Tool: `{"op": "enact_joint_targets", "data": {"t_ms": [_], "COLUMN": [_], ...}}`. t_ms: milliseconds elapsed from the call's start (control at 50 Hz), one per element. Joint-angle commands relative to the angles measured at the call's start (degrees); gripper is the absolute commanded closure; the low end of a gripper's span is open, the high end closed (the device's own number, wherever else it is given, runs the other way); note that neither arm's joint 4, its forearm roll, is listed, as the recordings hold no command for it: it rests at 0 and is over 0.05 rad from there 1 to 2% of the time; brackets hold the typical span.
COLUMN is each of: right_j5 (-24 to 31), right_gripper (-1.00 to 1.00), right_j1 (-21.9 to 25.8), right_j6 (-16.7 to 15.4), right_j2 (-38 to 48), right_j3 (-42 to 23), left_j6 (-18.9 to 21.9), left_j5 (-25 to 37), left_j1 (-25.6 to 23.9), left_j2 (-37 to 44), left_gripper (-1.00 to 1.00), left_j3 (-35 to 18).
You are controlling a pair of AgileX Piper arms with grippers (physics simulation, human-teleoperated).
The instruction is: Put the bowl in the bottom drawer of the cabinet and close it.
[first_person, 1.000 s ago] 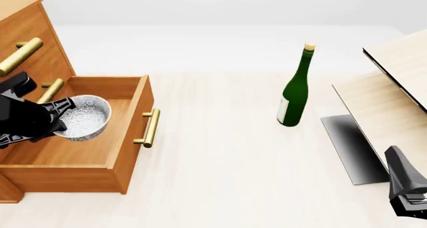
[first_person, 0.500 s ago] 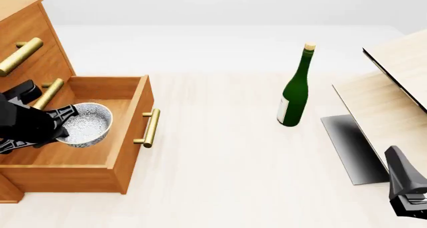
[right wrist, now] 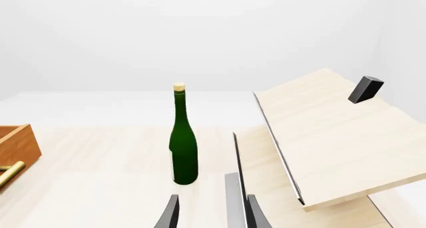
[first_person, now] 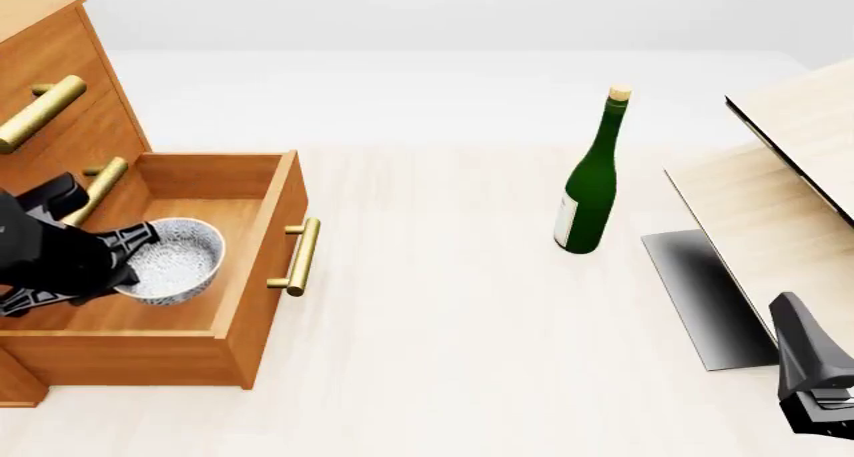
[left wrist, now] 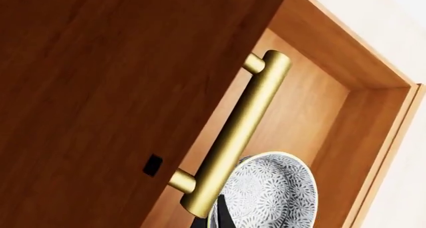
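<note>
Left gripper (first_person: 118, 260) comes down and toward the camera with the bowl (first_person: 171, 260) over the last second. Bowl now sits lower inside the open bottom drawer (first_person: 254, 307), down between its walls, closer to the drawer floor than before.

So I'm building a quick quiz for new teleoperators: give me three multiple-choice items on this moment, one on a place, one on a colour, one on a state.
1. Where is the bowl?
A. On the table by the bottle
B. Over the open bottom drawer, held by the left gripper
C. On the cabinet top

2. The bottle is:
A. Green
B. Blue
C. Red

3. The right gripper is:
A. Holding the bottle
B. Holding the bowl
C. Open, holding nothing

Answers: B, the bowl sits in the gripper above the drawer's inside; A, its glass is dark green; C, its fingers stand apart around nothing.
</note>
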Motion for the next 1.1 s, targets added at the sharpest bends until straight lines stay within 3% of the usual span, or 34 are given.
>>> {"op": "enact_joint_targets", "data": {"t_ms": [20,960,980,1000,1100], "right_j5": [0.0,0.0,0.0,0.0,0.0], "right_gripper": [-1.0,-1.0,-1.0,-1.0,-1.0], "right_j1": [0.0,0.0,0.0,0.0,0.0], "right_j6": [-0.01,0.0,-0.01,-0.02,0.0], "right_j2": [0.01,0.0,0.0,0.0,0.0], "right_j3": [0.0,0.0,0.0,0.0,0.0], "left_j6": [-0.1,0.2,2.02,0.95,0.42], "left_j5": [-1.91,-4.3,-3.67,-3.92,-4.04], "left_j1": [0.96,0.4,1.78,0.82,0.01], "left_j2": [1.55,3.59,3.64,3.59,3.06], "left_gripper": [1.0,1.0,1.0,-1.0,-1.0], "left_j3": [2.17,3.45,2.58,3.05,3.02]}}
